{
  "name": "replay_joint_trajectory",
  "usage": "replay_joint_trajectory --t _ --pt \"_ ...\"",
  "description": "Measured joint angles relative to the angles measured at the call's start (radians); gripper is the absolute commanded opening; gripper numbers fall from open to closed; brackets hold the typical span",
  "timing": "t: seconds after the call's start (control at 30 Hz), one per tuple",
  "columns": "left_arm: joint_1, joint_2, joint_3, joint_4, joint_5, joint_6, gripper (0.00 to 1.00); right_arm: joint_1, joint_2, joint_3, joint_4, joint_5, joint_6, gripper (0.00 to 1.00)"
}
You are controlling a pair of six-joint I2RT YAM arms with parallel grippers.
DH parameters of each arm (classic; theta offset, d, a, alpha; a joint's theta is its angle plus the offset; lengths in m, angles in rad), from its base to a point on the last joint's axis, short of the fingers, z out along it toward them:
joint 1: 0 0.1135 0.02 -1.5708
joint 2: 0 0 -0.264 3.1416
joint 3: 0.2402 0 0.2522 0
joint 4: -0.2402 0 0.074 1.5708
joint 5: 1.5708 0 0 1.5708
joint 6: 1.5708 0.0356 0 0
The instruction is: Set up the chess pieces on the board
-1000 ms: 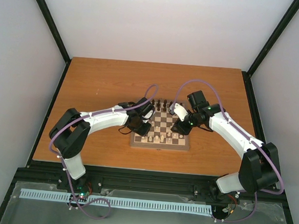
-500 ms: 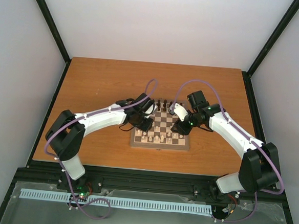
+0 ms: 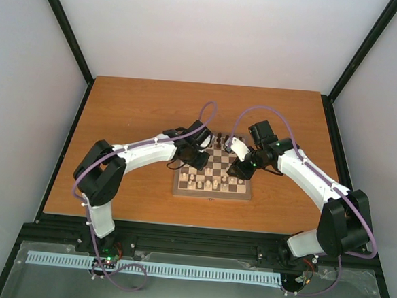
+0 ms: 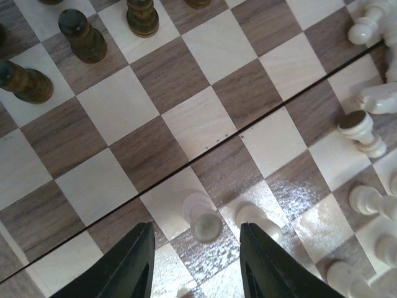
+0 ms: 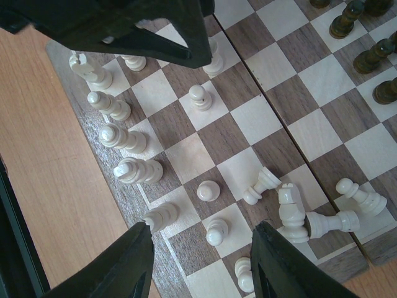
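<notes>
The board (image 3: 213, 189) lies mid-table with dark pieces (image 3: 219, 137) along its far edge and cream pieces (image 3: 209, 184) along its near edge. My left gripper (image 3: 198, 160) hovers open over the board's left half. In the left wrist view its jaws (image 4: 197, 251) stand wide apart, with an upright cream pawn (image 4: 205, 221) just ahead between them. My right gripper (image 3: 236, 170) is open and empty over the right half. Its jaws (image 5: 201, 245) straddle two upright cream pawns (image 5: 216, 233). Several cream pieces (image 5: 291, 212) lie toppled at the board's right corner.
Dark pawns (image 4: 82, 36) stand upright on the far rows. A row of cream pieces (image 5: 123, 138) stands along the board's edge next to the bare orange tabletop (image 5: 43, 161). The left gripper's black body (image 5: 142, 25) fills the top of the right wrist view.
My left arm has swung right and farther over the board, from its left edge to above the left squares. The right arm has not moved.
</notes>
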Motion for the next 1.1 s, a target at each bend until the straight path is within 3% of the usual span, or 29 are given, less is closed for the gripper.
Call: replay_joint_trajectory --t 0.5,0.73,1.1 --pt "0.0 0.081 0.035 0.025 -0.038 -0.005 0.16 0.0 0.0 -0.001 0.0 0.0 -0.002 0.45" --pt "0.0 0.07 0.036 0.032 -0.042 -0.006 0.15 -0.001 0.0 -0.002 0.0 0.0 -0.004 0.45" --pt "0.0 -0.283 -0.145 -0.017 -0.067 -0.047 0.15 -0.002 0.0 -0.005 0.0 -0.001 -0.016 0.45"
